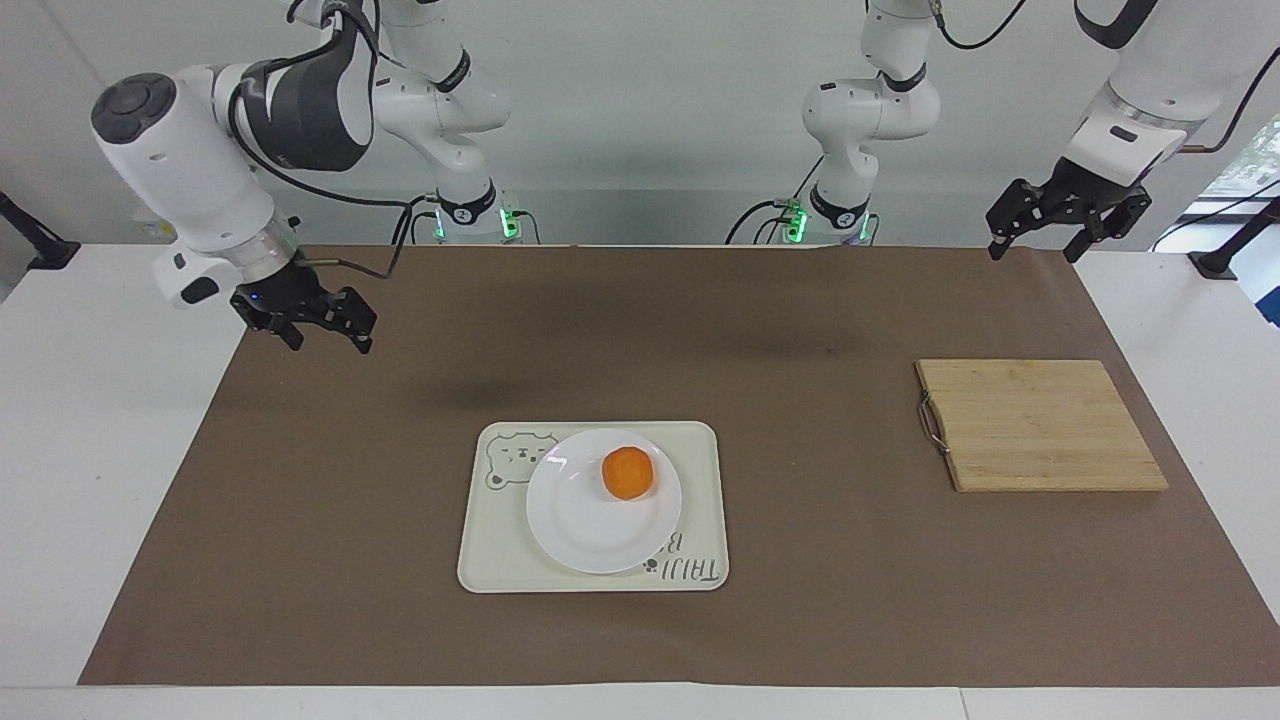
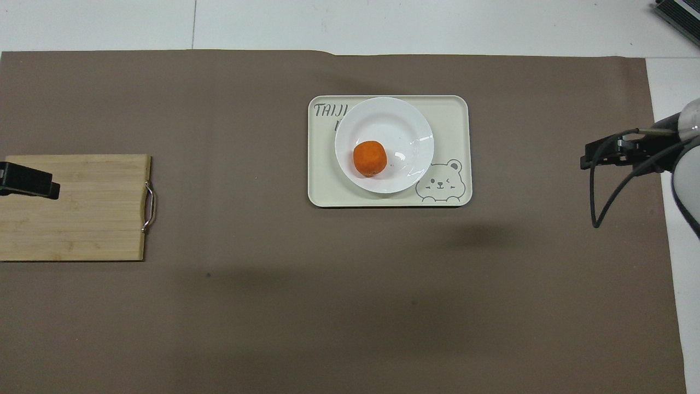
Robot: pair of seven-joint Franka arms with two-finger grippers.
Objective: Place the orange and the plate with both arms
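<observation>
Looking across the table toward the robots, a brown mat (image 1: 760,340) covers most of the white table (image 1: 90,440). Near the middle lies a cream tray (image 1: 700,450) with a bear drawing. On the tray sits the plate (image 1: 590,525), and on the plate rests the orange (image 1: 629,473), toward the plate's edge nearer the robots. A wooden cutting board (image 1: 1040,425) lies flat toward the left arm's end of the table, well apart from the tray. The right gripper (image 1: 325,340) hangs in the air over the mat's edge at the right arm's end, fingers spread apart and holding nothing. The left gripper (image 1: 1035,250) hangs over the mat's corner at its own end, fingers likewise spread and empty; that arm waits.

From overhead, the tray (image 2: 454,109) shows its bear in one corner and dark lettering in another. The plate (image 2: 404,123) overlaps the lettering, and the orange (image 2: 369,158) sits on its nearer half. The cutting board (image 2: 82,219) has a metal handle (image 2: 149,207) on the side facing the tray. A dark tip, probably the left gripper (image 2: 30,180), covers part of the board. The right gripper (image 2: 593,157) shows edge-on over the mat's border, so its opening is hard to judge here.
</observation>
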